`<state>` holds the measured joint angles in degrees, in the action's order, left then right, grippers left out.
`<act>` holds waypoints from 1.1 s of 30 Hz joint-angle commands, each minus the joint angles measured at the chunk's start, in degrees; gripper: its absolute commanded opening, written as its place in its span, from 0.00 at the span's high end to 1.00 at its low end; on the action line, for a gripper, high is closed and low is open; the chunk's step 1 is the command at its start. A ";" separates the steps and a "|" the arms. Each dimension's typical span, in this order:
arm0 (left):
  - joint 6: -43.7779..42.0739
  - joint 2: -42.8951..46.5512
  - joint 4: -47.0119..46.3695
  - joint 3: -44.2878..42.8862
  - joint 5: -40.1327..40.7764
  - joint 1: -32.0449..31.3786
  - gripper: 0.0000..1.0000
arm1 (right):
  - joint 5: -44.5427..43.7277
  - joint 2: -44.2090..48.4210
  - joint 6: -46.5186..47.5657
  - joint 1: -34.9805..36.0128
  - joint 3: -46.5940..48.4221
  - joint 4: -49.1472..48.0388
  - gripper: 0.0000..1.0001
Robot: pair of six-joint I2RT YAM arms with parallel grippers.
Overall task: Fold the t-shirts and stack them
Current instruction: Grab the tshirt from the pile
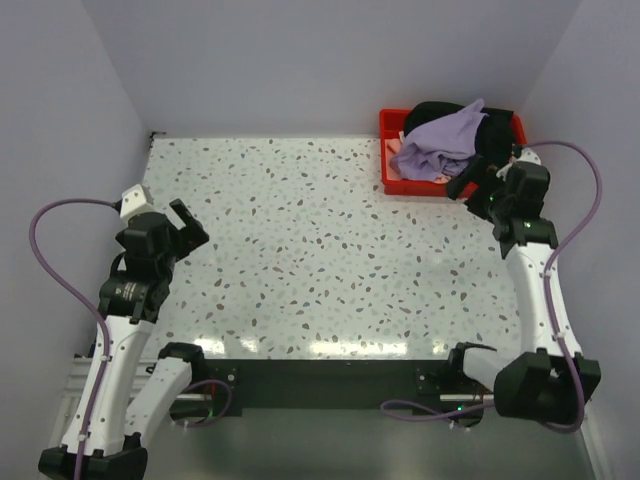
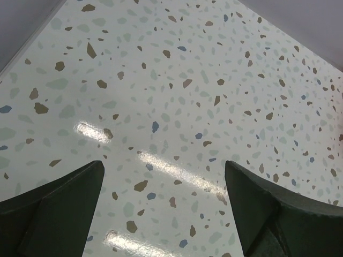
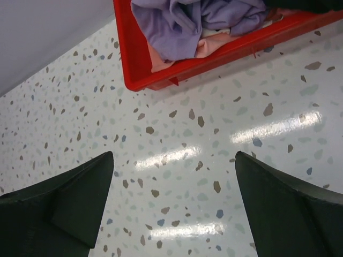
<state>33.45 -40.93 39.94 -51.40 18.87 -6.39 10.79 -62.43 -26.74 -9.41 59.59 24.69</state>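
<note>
Table (image 1: 300,250): speckled terrazzo-look top, smooth, glossy. Far right tray (image 3: 257,43): red plastic, smooth, slight sheen. Lavender t-shirt (image 1: 445,140), pink t-shirt (image 3: 214,45): soft matt cloth, creased.

The crumpled lavender shirt (image 1: 445,140) is lying heaped over the black shirt (image 1: 436,111) and pink shirt (image 1: 396,153), all bunching unfolded in the tray (image 1: 408,188) at the surface's (image 1: 300,250) far right corner.

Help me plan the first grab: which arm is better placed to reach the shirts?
Right. The right fingers hang open just short of the red tray, where the lavender t-shirt lies on top; the left fingers are open across the table, far from it.
</note>
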 commanded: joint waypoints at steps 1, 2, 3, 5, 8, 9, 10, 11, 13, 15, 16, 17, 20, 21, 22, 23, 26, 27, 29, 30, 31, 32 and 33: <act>0.39 0.24 -1.89 0.25 0.11 0.33 0.00 | -9.07 -5.05 -0.52 5.88 6.66 -5.26 0.01; 0.30 0.06 -1.71 -0.02 0.11 0.24 0.00 | -10.60 -8.46 -0.33 7.72 8.94 -6.05 0.01; 0.38 -0.03 -1.54 -0.19 0.20 0.24 0.00 | -12.35 -10.49 -0.68 7.83 9.74 -7.10 0.01; 0.82 0.06 -1.71 0.07 0.46 0.33 0.00 | -17.01 -16.19 -2.52 7.92 12.46 -9.30 0.01; 1.09 -0.12 -1.45 0.33 1.08 0.24 0.00 | -18.17 -23.40 -3.84 8.18 15.63 -13.51 0.01; 1.09 -0.29 -1.36 0.25 0.99 0.33 0.00 | -18.52 -25.09 -3.76 8.44 16.42 -15.00 0.01; 1.09 -0.38 -1.01 0.07 1.08 0.33 0.00 | -19.13 -27.19 -3.76 8.70 17.39 -16.67 0.01; 1.26 -0.29 -1.01 0.07 1.16 0.24 0.00 | -19.57 -29.04 -3.84 8.97 20.27 -16.69 0.01; 1.79 -0.03 -1.10 0.42 1.95 0.33 0.00 | -19.75 -34.58 -3.93 8.97 24.15 -14.42 0.01; 1.62 -0.03 -0.92 0.51 2.48 0.33 0.00 | -20.54 -39.31 -3.93 10.64 28.72 -13.53 0.01; 1.62 -0.12 -0.75 0.16 2.74 0.24 0.00 | -21.76 -40.56 -4.02 11.34 29.78 -13.53 0.01; 1.62 -0.12 -0.57 -0.02 3.01 0.33 0.00 | -22.90 -41.88 -4.02 11.78 31.18 -13.70 0.01; 1.88 0.06 -0.66 0.16 4.06 0.24 0.00 | -26.25 -45.92 -5.60 12.22 33.38 -14.06 0.02; 1.79 -0.03 -0.74 0.24 3.98 0.33 0.00 | -26.95 -46.80 -6.21 12.31 33.92 -13.97 0.03; 1.79 -0.20 -0.57 0.16 3.89 0.33 0.00 | -28.52 -48.21 -6.91 12.40 34.36 -13.79 0.04; 1.71 -0.29 -0.39 0.07 3.89 0.33 0.00 | -29.24 -48.83 -7.44 12.40 34.88 -13.79 0.04; 1.97 -0.38 -0.39 0.15 4.15 0.33 0.00 | -29.86 -50.93 -7.97 12.57 35.41 -15.02 0.05; 1.97 -0.29 -0.39 0.16 4.33 0.33 0.00 | -29.86 -51.47 -7.97 12.75 35.68 -15.54 0.06; 2.06 -0.38 -0.31 0.24 4.59 0.33 0.00 | -30.38 -53.57 -7.71 12.84 37.51 -15.90 0.08; 2.06 -0.47 -0.39 0.16 4.42 0.33 0.00 | -30.47 -54.19 -7.62 12.84 38.14 -15.81 0.08; 1.97 -0.47 -0.39 0.16 4.33 0.33 0.00 | -30.47 -54.72 -7.71 12.84 38.75 -15.72 0.10; 1.97 -0.64 -0.39 0.07 4.33 0.33 0.00 | -30.47 -55.07 -7.71 12.84 39.10 -15.81 0.11; 1.97 -0.65 -0.57 0.24 4.33 0.33 0.00 | -30.65 -55.42 -8.23 12.84 38.93 -16.42 0.11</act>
<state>34.89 -41.34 40.01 -51.07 22.17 -6.39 -17.08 -117.45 -33.45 3.36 95.61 12.05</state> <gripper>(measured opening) 0.997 0.893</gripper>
